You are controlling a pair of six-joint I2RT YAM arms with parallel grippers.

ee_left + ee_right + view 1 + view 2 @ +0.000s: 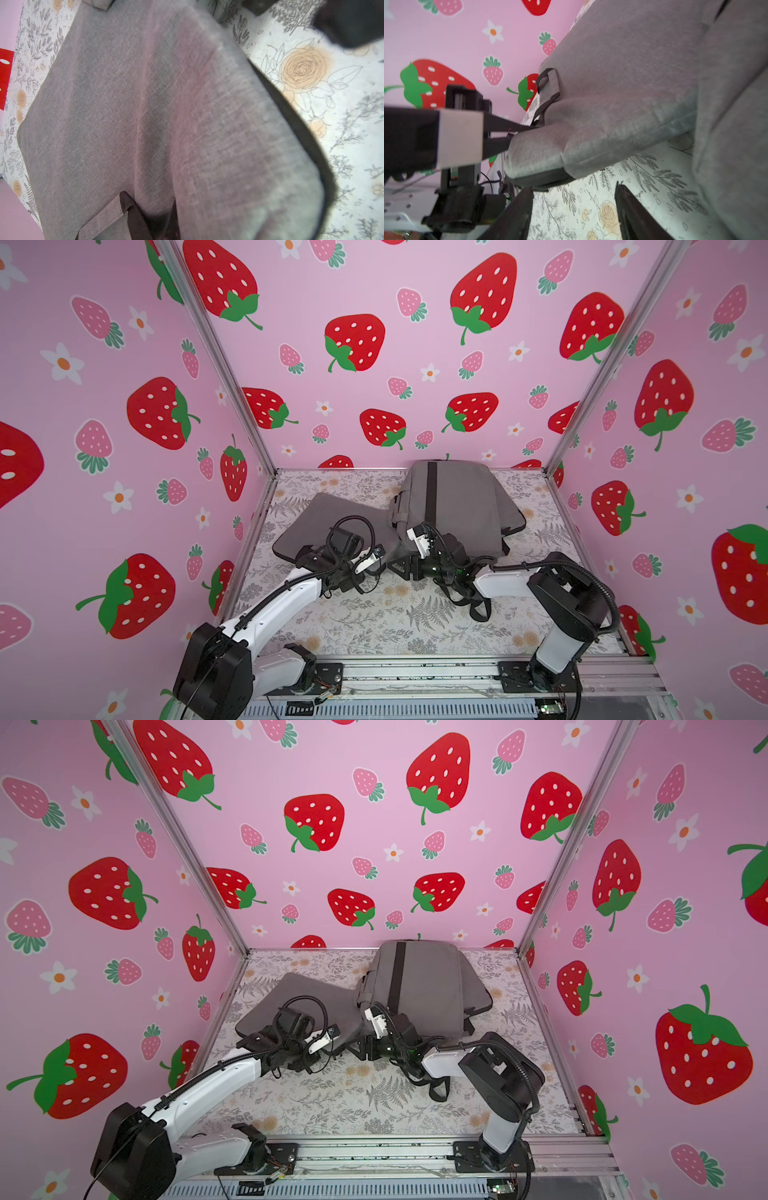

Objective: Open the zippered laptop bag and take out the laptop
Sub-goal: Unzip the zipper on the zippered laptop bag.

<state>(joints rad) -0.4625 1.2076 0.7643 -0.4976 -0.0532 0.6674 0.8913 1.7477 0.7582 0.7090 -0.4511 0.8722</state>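
The grey laptop bag (457, 497) (428, 977) with a black stripe lies at the back of the table. A flat grey zippered panel (316, 518) (282, 1002) lies against its left side, and I cannot tell whether the two are joined. My left gripper (384, 558) (158, 224) is shut on the panel's near corner; the right wrist view shows its black fingers (508, 133) pinching the fabric (591, 135) above the zipper edge. My right gripper (405, 568) (571, 207) stands open just beside that corner, with only tabletop between its fingers. The laptop is hidden.
Black straps (473, 601) trail from the bag across the floral table (374, 622) under my right arm. Pink strawberry walls close in the left, back and right. A metal rail (415, 672) carrying both arm bases runs along the front edge.
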